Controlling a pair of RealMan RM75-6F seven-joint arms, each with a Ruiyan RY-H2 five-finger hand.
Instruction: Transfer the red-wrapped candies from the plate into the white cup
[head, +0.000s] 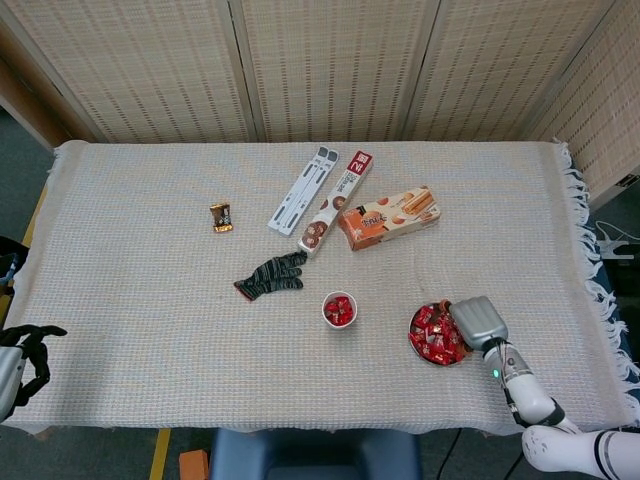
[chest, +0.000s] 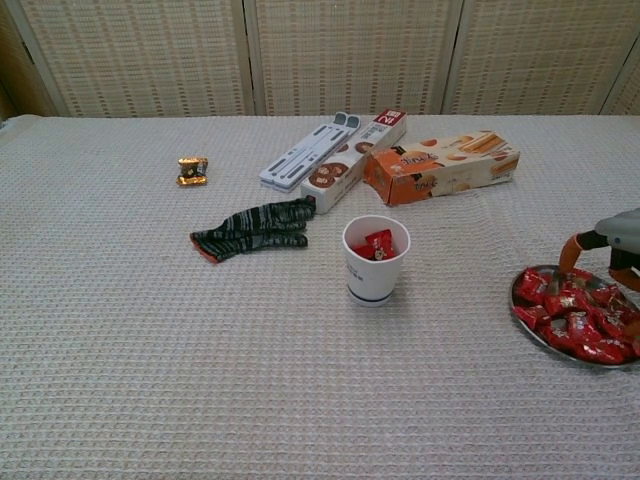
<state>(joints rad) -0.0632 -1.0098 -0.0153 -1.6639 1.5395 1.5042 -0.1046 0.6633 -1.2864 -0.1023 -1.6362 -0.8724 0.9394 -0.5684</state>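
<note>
Over plate (head: 415, 335), right hand (head: 478, 320) (fingertips among candies (chest: 575, 320)).

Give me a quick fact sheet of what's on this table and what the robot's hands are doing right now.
Right hand: over the plate's right side, fingers reaching down to the candies; whether it has one, unclear
Left hand: off the table's left edge, holding nothing
Plate: heaped with red candies
White cup: upright, a few red candies inside
Other items: striped glove, orange biscuit box, long snack box, small brown sweet
</note>
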